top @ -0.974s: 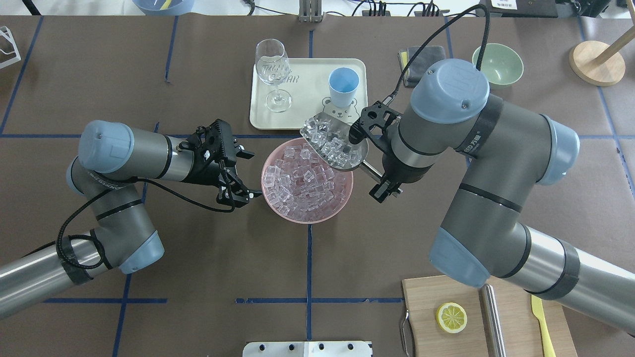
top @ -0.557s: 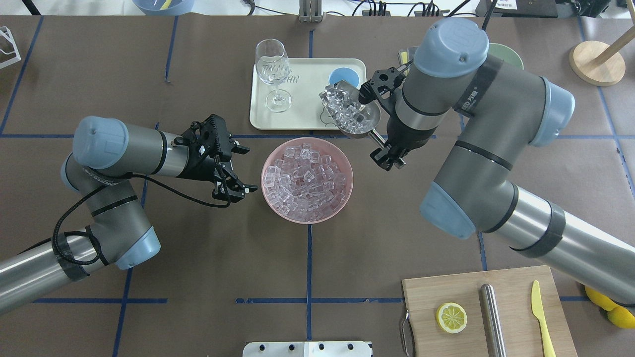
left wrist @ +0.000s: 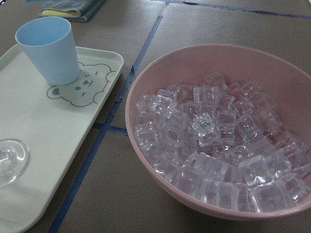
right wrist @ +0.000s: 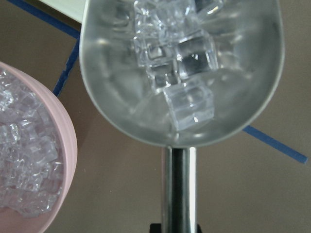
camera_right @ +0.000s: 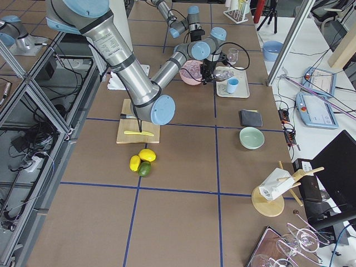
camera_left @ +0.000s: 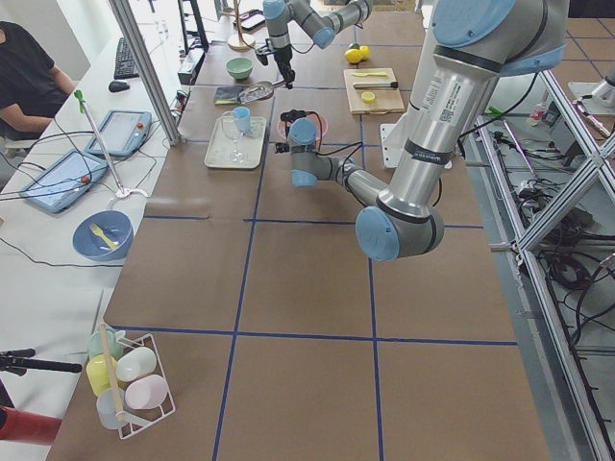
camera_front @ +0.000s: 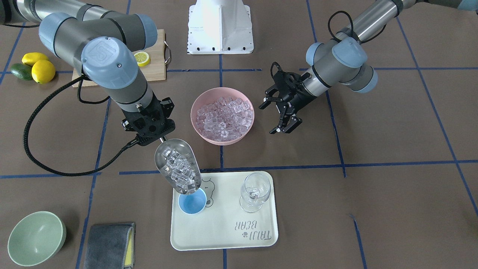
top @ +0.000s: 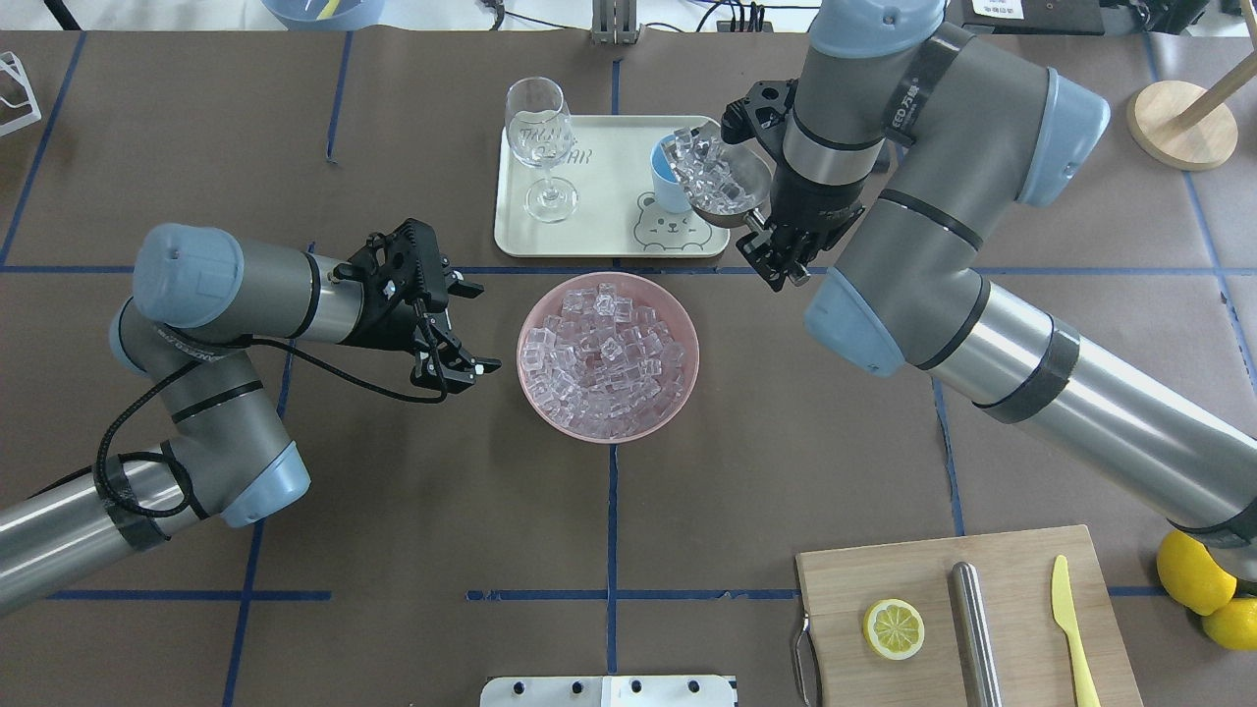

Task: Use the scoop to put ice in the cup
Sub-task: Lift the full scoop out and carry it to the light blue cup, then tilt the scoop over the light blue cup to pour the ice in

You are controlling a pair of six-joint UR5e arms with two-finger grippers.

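My right gripper point(top: 781, 260) is shut on the thin handle of the steel scoop point(top: 717, 182). The scoop holds several clear ice cubes and tilts down, its tip over the rim of the light-blue cup point(camera_front: 192, 201). The cup stands on the cream tray point(camera_front: 224, 231). In the right wrist view the cubes lie toward the front of the scoop point(right wrist: 180, 68). More ice point(top: 607, 353) fills the pink bowl point(top: 530, 393). My left gripper point(top: 481, 329) is open and empty, just left of the bowl. The left wrist view shows the cup point(left wrist: 48, 51) and the ice point(left wrist: 218, 141).
A clear stemmed glass point(top: 540, 147) stands on the tray's left part. A cutting board point(top: 884, 579) with a lemon slice, a steel cylinder and a yellow knife lies front right. A pale green bowl point(camera_front: 35, 237), a grey cloth point(camera_front: 108, 244) and lemons point(camera_front: 37, 69) lie around the right arm.
My right arm has carried the loaded scoop from over the pink bowl to the cup on the tray. My left gripper has drawn back a little from the bowl.
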